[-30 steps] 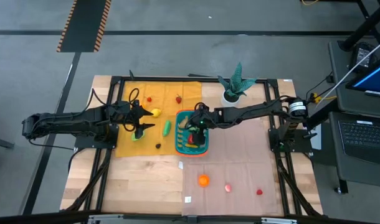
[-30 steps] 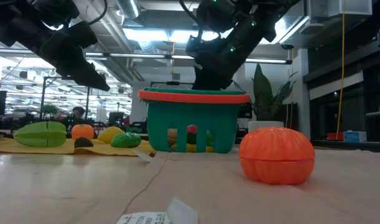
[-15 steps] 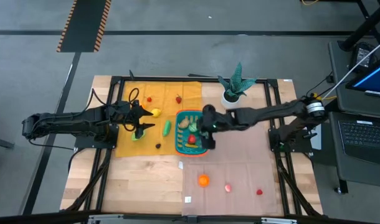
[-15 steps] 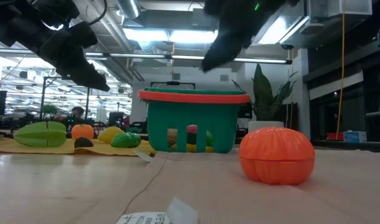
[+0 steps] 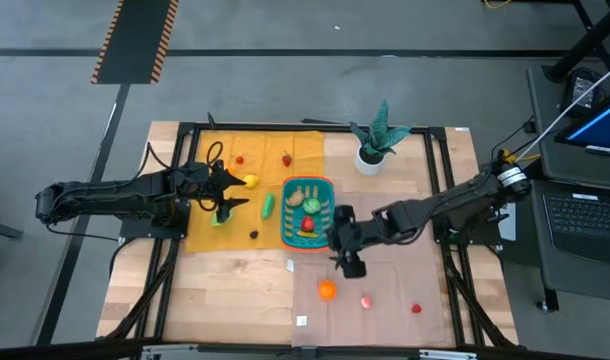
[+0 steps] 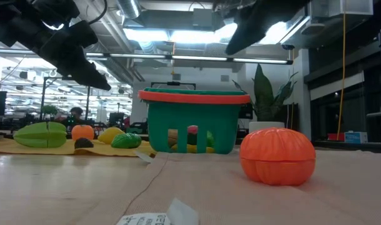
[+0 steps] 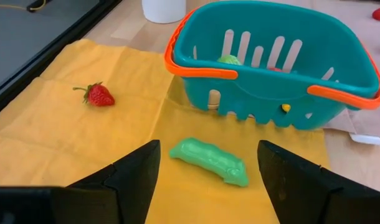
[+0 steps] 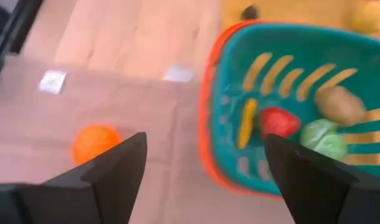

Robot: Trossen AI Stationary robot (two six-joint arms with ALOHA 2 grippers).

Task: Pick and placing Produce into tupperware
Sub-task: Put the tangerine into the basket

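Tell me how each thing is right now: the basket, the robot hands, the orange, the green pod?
Teal basket: upright, holding some produce.
Right gripper: open, empty, between basket and orange.
Left gripper: open, empty, over the yellow cloth.
Orange: loose on the table.
Green pod: lying on the cloth.

High view: straight down from well above onto the whole worktop (image 5: 235,300) and both arms. Low view: level across from worktop height, close behind the orange pumpkin (image 6: 277,156), facing the teal basket (image 6: 193,122) and the room beyond. Wrist views: near and angled down, both sharing that basket with the other two.
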